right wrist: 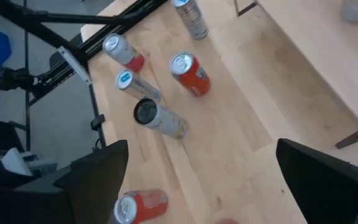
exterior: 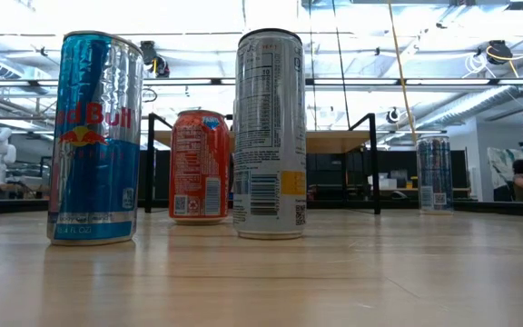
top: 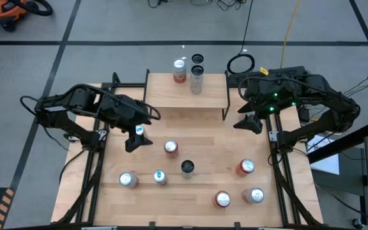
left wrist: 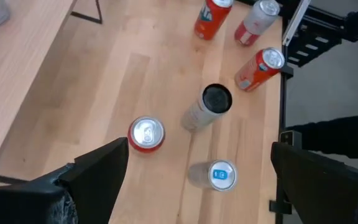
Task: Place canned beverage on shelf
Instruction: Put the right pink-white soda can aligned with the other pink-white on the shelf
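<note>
The shelf (top: 187, 99) stands at the table's far middle, with a red can (top: 179, 70) and tall silver-and-black cans (top: 197, 80) upright on its light wood top. Several more cans stand upright on the table. Among them are a red one (top: 170, 148), a black-topped one (top: 188, 167) and a blue-topped one (top: 160, 177). My left gripper (top: 138, 140) is open and empty above the table, just left of the red can. In its wrist view (left wrist: 197, 186) that can (left wrist: 146, 134) lies ahead. My right gripper (top: 251, 122) is open and empty by the shelf's right end, and also shows in its own wrist view (right wrist: 204, 180).
More cans stand at the near left (top: 128, 180) and near right (top: 246, 167), (top: 223, 199), (top: 256, 195). In the low view a Red Bull can (exterior: 93, 136), a red can (exterior: 198, 166) and a tall white can (exterior: 269, 132) stand before the shelf's black legs (exterior: 373, 163).
</note>
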`<action>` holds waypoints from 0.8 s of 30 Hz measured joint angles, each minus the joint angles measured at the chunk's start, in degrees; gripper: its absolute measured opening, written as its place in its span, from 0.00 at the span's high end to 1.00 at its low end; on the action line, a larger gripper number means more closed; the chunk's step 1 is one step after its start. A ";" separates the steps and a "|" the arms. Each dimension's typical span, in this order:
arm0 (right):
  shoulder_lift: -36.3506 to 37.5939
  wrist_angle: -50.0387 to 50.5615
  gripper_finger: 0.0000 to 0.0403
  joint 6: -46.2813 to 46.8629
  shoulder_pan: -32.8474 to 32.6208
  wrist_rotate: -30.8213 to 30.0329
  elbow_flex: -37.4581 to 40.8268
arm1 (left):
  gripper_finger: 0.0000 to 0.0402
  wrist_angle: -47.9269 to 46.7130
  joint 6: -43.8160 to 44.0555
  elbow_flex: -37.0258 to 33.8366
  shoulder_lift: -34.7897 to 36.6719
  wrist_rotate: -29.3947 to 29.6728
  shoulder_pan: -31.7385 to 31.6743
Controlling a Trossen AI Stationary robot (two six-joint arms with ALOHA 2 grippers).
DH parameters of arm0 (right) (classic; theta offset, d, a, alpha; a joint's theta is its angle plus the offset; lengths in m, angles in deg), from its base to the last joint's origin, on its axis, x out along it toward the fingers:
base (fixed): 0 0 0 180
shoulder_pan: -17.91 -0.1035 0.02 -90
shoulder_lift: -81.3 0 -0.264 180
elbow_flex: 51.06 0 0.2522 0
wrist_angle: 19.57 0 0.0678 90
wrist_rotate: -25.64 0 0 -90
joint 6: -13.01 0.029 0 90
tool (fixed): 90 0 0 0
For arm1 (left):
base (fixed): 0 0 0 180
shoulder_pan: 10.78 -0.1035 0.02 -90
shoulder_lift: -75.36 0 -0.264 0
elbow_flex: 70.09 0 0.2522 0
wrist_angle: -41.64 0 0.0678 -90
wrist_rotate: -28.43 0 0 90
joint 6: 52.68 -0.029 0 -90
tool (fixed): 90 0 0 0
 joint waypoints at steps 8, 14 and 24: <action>-1.00 3.65 0.03 -1.47 -1.85 -4.73 -0.02 | 0.02 11.75 1.51 -6.96 -0.56 -0.40 0.79; -2.16 6.23 0.03 1.01 -3.47 -5.81 -0.02 | 0.02 16.30 4.76 -17.35 -0.57 -0.62 0.24; -5.47 11.93 0.03 3.23 -10.85 -4.17 -0.02 | 0.02 16.27 6.03 -21.14 -0.53 -1.62 1.16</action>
